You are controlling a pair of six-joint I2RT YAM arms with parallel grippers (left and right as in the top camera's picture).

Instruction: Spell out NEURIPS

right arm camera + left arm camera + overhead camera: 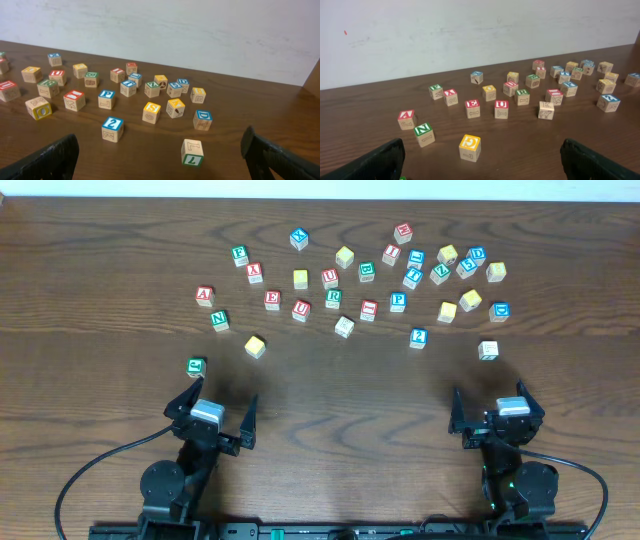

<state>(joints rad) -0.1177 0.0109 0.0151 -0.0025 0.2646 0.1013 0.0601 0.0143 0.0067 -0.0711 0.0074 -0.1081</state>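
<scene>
The lettered cubes lie scattered across the far half of the table. On the left are green N (423,134), red E (472,108), red U (501,109) and green R (522,96). Blue P (106,99) and yellow S (151,112) sit toward the right. A red cube that looks like I (391,253) is in the back cluster. My left gripper (222,395) is open and empty at the near edge, a yellow G cube (469,147) just ahead of it. Over on the right, the right gripper (489,395) is open and empty behind a cube showing 7 (192,151).
Other cubes lie among the wanted ones: red A (406,119), red X (450,96), blue 2 (112,129), blue D (202,120). A green cube (196,366) sits right at my left gripper's outer fingertip. A dense cluster (455,265) fills the back right.
</scene>
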